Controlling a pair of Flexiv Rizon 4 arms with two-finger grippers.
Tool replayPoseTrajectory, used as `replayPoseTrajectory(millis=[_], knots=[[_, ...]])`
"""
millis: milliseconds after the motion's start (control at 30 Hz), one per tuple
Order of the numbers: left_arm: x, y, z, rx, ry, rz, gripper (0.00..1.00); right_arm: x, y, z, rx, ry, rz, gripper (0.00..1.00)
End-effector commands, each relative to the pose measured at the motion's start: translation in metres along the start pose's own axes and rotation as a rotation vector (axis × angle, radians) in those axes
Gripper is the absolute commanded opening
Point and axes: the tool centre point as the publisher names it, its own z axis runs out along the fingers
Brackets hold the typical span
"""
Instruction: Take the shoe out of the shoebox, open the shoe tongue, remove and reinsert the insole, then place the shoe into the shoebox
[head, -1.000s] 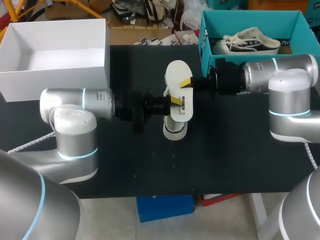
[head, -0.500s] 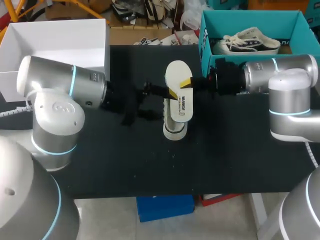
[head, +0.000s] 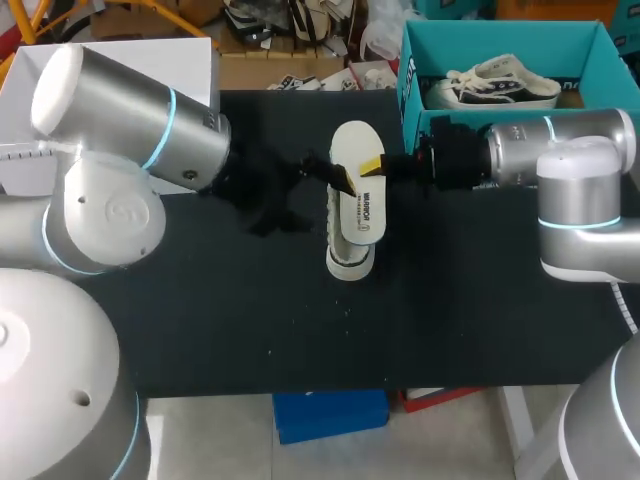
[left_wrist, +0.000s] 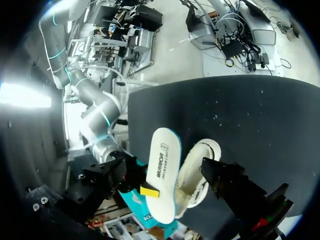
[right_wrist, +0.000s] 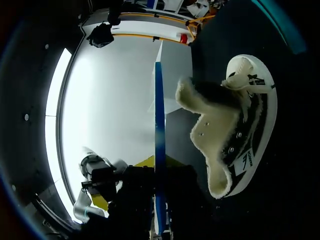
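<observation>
A white insole (head: 357, 195) with dark print is held above the black table, my right gripper (head: 372, 165) shut on its edge. Under it lies the black-and-cream sneaker (head: 350, 262), mostly hidden by it. In the right wrist view the insole (right_wrist: 159, 125) shows edge-on in that gripper (right_wrist: 159, 165), and the sneaker (right_wrist: 235, 130) lies beside it with its tongue folded open. My left gripper (head: 320, 205) stands open just left of the insole, not gripping it. The left wrist view shows insole (left_wrist: 162, 175) and sneaker (left_wrist: 197, 170) ahead of one black finger (left_wrist: 230, 187).
A teal shoebox (head: 410, 75) at the back right holds a second sneaker (head: 500, 85). A white open box (head: 130, 55) sits at the back left, partly behind my left arm. The table's front edge runs below the shoe.
My left gripper has opened and let go of the insole, and the left arm has swung up and back to the left. The right arm and the insole have stayed put.
</observation>
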Motion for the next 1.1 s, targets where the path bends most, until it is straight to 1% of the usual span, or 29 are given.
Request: replayPoseTrajectory(millis=[33, 67, 133, 200, 300, 533, 633, 700, 767, 933, 1100], knots=[[-0.007, 0.002, 0.004, 0.030, 0.169, -0.005, 1.00, 0.000, 0.000, 0.001, -0.002, 0.000, 0.000, 0.00], [-0.009, 0.003, 0.006, 0.029, 0.185, -0.009, 1.00, 0.000, 0.000, 0.001, -0.002, 0.000, 0.000, 0.00], [-0.015, 0.004, 0.009, 0.059, 0.206, 0.014, 1.00, 0.000, 0.000, 0.001, -0.002, 0.000, 0.000, 0.00], [-0.019, 0.007, 0.012, 0.080, 0.270, 0.026, 1.00, 0.000, 0.000, 0.001, -0.002, 0.000, 0.000, 0.00], [-0.026, 0.012, 0.013, 0.113, 0.320, 0.040, 1.00, 0.000, 0.000, 0.001, -0.002, 0.000, 0.000, 0.00], [-0.039, 0.009, 0.014, 0.157, 0.460, 0.073, 1.00, 0.000, 0.000, 0.001, -0.002, 0.000, 0.000, 0.00], [-0.043, 0.005, 0.014, 0.148, 0.515, 0.097, 1.00, 0.000, 0.000, 0.001, -0.002, 0.000, 0.000, 0.00], [-0.044, 0.003, 0.014, 0.125, 0.550, 0.115, 1.00, 0.000, 0.000, 0.001, -0.002, 0.000, 0.000, 0.00], [-0.044, 0.001, 0.015, 0.129, 0.552, 0.121, 1.00, 0.000, 0.000, 0.001, -0.002, 0.000, 0.000, 0.00], [-0.042, -0.001, 0.017, 0.116, 0.605, 0.117, 1.00, 0.000, 0.000, 0.001, -0.002, 0.000, 0.000, 0.00], [-0.041, -0.003, 0.015, 0.111, 0.601, 0.112, 1.00, 0.000, 0.000, 0.001, -0.002, 0.000, 0.000, 0.00]])
